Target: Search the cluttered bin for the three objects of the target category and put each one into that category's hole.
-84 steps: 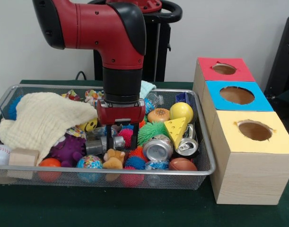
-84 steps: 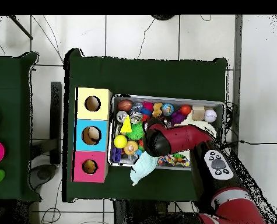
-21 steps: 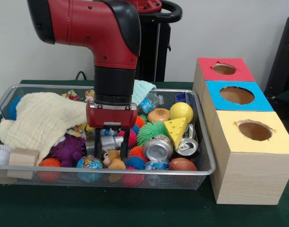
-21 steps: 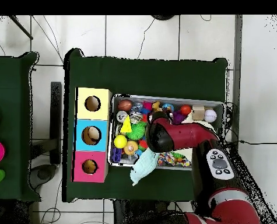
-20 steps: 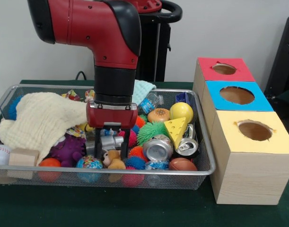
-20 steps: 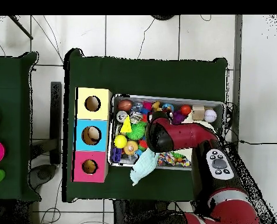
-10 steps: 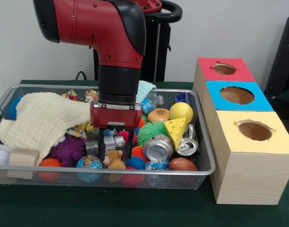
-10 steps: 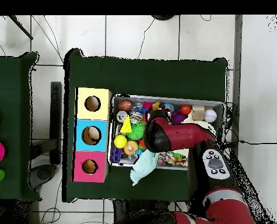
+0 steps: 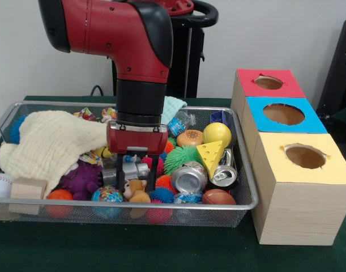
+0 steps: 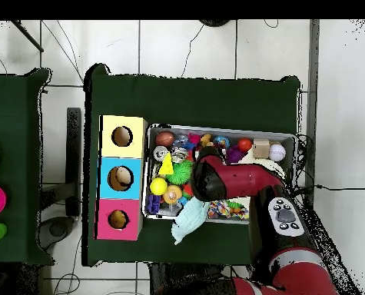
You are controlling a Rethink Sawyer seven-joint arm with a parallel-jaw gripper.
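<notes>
I have the gripper (image 9: 136, 180) down inside the wire bin (image 9: 240, 207), near the middle of its front edge. Its two black fingers (image 9: 120, 180) stand apart, one on each side of a small silver can (image 9: 131, 169) lying on its side, and just above a little tan teddy bear (image 9: 137, 191). I cannot tell whether the fingers are pressing on either of them; the jaws look spread rather than closed.

Right beside the gripper, toward the boxes, lie a crushed silver drink can (image 9: 188, 178) and a second can with its top facing me (image 9: 224, 174), next to a green spiky ball (image 9: 183, 156) and a yellow cheese wedge (image 9: 210, 156). Behind those sit a toy burger (image 9: 189, 137) and a yellow ball (image 9: 217, 134). A brown toy football (image 9: 218, 197) rests at the front edge near the bin's corner.

On the other side of the gripper, a cream cloth (image 9: 51, 145) covers much of that end of the bin, with a purple plush toy (image 9: 82, 179) below it, a wooden block (image 9: 29, 189) and a baseball (image 9: 0, 185) at the front corner.

Just beside the bin stand three wooden boxes in a row, each with a round hole in the top: yellow-topped (image 9: 304, 157) nearest, blue-topped (image 9: 284, 114) in the middle, red-topped (image 9: 268, 83) farthest.

From overhead, the red arm (image 10: 235, 178) hides the middle of the bin, and a pale blue cloth (image 10: 187, 220) hangs over the bin's edge.
</notes>
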